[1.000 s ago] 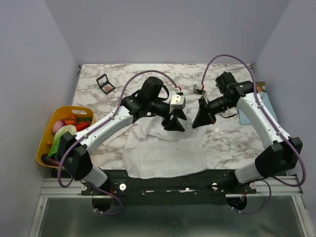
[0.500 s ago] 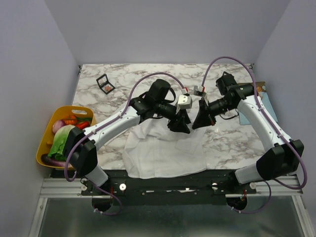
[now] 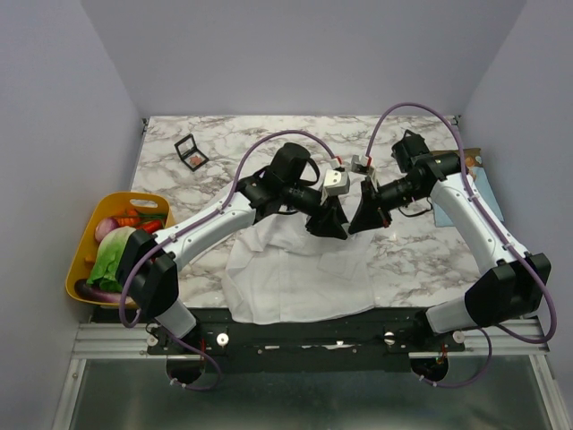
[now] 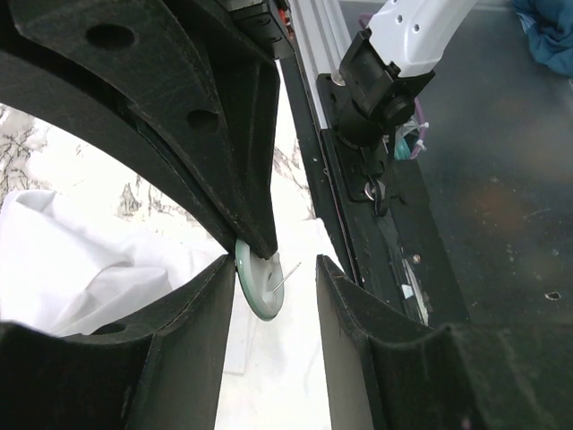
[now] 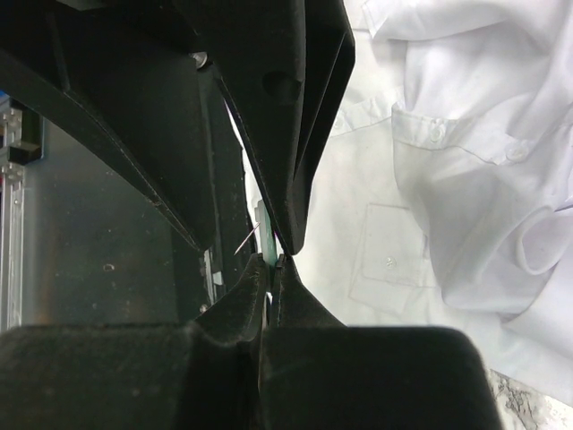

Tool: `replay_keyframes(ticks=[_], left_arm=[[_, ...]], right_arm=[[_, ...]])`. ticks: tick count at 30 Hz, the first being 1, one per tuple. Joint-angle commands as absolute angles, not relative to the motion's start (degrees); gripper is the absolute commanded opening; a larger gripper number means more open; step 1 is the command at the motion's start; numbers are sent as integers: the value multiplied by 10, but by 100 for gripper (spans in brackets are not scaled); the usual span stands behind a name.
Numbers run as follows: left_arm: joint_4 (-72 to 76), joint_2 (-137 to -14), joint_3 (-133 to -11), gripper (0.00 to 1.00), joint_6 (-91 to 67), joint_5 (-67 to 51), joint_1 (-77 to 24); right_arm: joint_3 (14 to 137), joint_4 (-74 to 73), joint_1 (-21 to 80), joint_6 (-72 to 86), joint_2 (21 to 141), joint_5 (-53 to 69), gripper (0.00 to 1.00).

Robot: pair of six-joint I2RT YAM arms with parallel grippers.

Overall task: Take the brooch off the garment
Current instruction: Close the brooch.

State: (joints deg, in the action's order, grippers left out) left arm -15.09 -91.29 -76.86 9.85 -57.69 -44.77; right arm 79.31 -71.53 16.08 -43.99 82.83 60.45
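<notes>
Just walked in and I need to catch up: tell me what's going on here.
The right gripper is shut on the brooch, pinching it by its edge above the white shirt. The brooch's pin shows bare, with no fabric on it, so it looks already free of the shirt. The left gripper is right there too, its jaws standing apart on either side of the brooch.
</notes>
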Motion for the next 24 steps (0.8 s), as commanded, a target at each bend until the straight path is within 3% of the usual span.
replay_keyframes(ticks=[1,10,16,24], left_arm=[[-168,-924,-780,50,111,-596,-454],[-169,-924,-776,49,123,-589,-454],[-159,-924,-771,41,120,-589,-454],[-148,-922,-760,39,114,-580,-454]], right_arm=[[790,-715,163,-453,820,612,1],[801,-753,163,-490,823,634,1],[802,-755,163,-491,824,635,1],[802,-752,163,-489,823,634,1]])
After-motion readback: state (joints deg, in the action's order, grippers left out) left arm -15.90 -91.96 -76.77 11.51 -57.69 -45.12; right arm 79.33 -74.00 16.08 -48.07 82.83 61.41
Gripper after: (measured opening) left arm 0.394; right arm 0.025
